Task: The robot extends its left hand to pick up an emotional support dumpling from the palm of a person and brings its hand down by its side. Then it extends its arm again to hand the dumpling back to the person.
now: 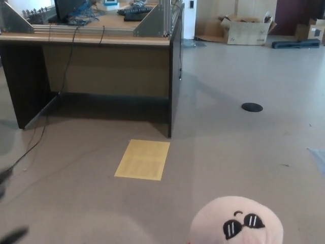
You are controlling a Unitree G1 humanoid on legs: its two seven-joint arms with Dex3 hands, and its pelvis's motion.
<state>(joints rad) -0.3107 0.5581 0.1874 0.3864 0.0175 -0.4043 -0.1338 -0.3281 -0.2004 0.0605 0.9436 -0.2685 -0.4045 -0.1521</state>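
The dumpling (236,222) is a round pale-pink plush with a small sunglasses face. It sits at the bottom edge of the head view, right of centre, and what holds it up is below the picture. A dark blurred shape at the bottom left corner is my left hand (14,235) coming into view, far to the left of the dumpling and not touching it. The blur hides its pose. My right hand does not show.
A dark desk (101,40) with metal frames, cables and a keyboard stands at the back left. A yellow sheet (143,159) lies on the floor before it. A black floor disc (252,107) and cardboard boxes (248,29) are further back right.
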